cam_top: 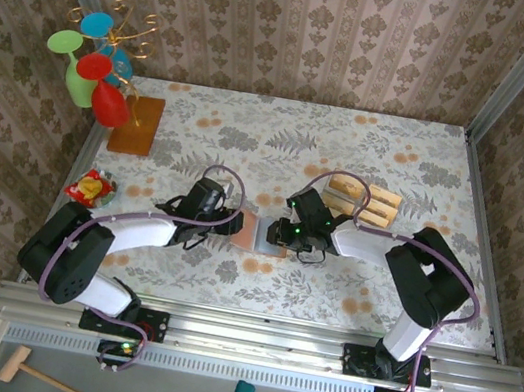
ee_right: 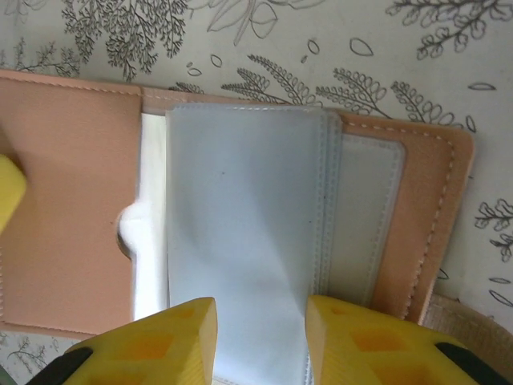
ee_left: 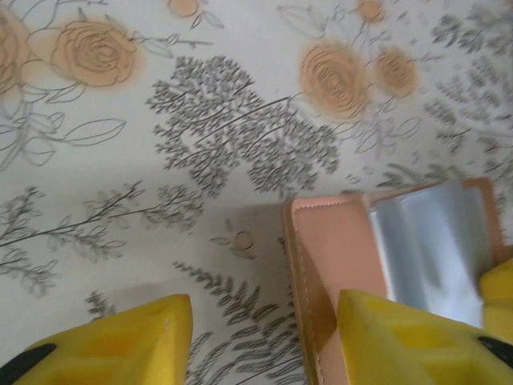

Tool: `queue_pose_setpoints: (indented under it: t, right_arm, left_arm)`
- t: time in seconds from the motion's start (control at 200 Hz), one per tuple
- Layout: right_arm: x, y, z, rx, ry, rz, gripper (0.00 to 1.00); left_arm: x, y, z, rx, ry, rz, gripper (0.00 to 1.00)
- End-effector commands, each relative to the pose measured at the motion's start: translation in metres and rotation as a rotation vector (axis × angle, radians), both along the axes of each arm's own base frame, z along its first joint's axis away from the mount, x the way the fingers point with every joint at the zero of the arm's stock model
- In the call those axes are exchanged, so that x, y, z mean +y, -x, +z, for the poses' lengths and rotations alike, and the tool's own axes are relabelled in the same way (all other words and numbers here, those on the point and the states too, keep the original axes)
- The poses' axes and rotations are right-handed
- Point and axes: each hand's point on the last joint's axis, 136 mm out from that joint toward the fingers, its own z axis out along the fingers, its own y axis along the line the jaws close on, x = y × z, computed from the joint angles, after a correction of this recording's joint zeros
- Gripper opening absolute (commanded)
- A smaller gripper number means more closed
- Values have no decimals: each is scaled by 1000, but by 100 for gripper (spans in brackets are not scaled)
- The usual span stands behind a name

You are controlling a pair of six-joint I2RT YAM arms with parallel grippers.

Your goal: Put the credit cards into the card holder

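Note:
The card holder (cam_top: 261,232) lies open on the flowered cloth between my two grippers, its pink-brown leather (ee_right: 72,200) spread flat and a clear plastic sleeve (ee_right: 240,233) turned up in the middle. My left gripper (cam_top: 233,223) is open. In the left wrist view the left gripper (ee_left: 264,349) straddles the card holder's (ee_left: 337,249) left stitched edge, with one finger over the flap. My right gripper (cam_top: 282,232) is partly shut, and in its wrist view the right gripper (ee_right: 262,345) hangs just over the sleeve. Tan credit cards (cam_top: 379,209) sit in a clear tray behind the right arm.
A wooden board (cam_top: 137,125) carrying a wire stand of coloured cups (cam_top: 97,65) stands at the back left. A red and yellow packet (cam_top: 91,188) lies near the left table edge. Walls close in the back and both sides.

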Motion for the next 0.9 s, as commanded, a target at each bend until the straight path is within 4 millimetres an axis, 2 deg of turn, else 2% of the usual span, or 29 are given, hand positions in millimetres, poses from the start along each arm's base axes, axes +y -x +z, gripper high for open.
queue_pose_setpoints:
  t: [0.0, 0.215, 0.33, 0.65, 0.895]
  right_arm:
    - [-7, 2, -17, 32, 28, -27, 37]
    - [-9, 4, -20, 38, 31, -34, 37]
    - [-8, 3, -11, 27, 19, -32, 39]
    - [-8, -6, 31, -47, -3, -28, 48]
    - [-7, -14, 34, -50, -6, -29, 51]
  left_arm:
    - [13, 0, -1, -2, -119, -13, 54]
    - [22, 6, -18, 37, -300, -29, 55]
    - [22, 7, -27, 53, -378, -47, 55]
    - [15, 6, -31, 50, -363, -55, 56]
    - [13, 9, -34, 56, -350, -57, 56]
